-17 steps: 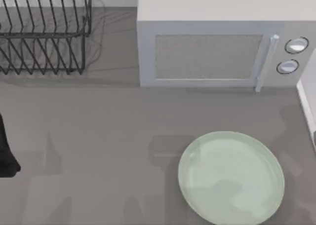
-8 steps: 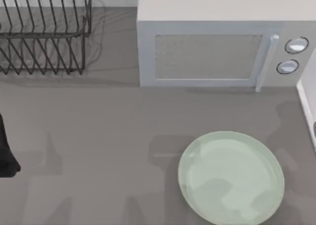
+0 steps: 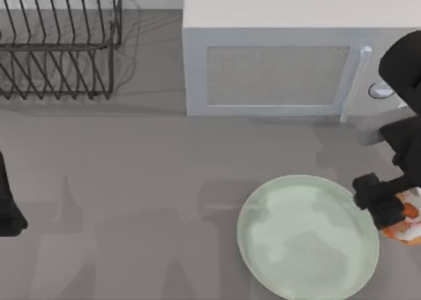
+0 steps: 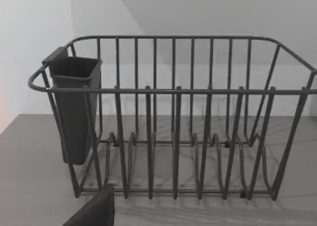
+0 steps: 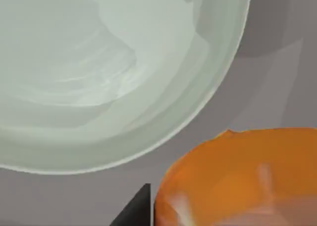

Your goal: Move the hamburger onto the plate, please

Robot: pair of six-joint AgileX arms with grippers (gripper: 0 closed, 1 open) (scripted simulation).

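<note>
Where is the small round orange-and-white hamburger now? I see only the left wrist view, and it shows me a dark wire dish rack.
Observer: In the top view, the right pincer holds the hamburger at the table's right side.
Operator: Is it already over the large round pale mint-green plate?
Observer: Not yet. It is just beside the plate's right rim, and the right wrist view shows bare table between them.
Operator: What stands behind the plate?
Observer: A white box-shaped microwave with its door closed. The left arm is parked at the table's left edge.
</note>
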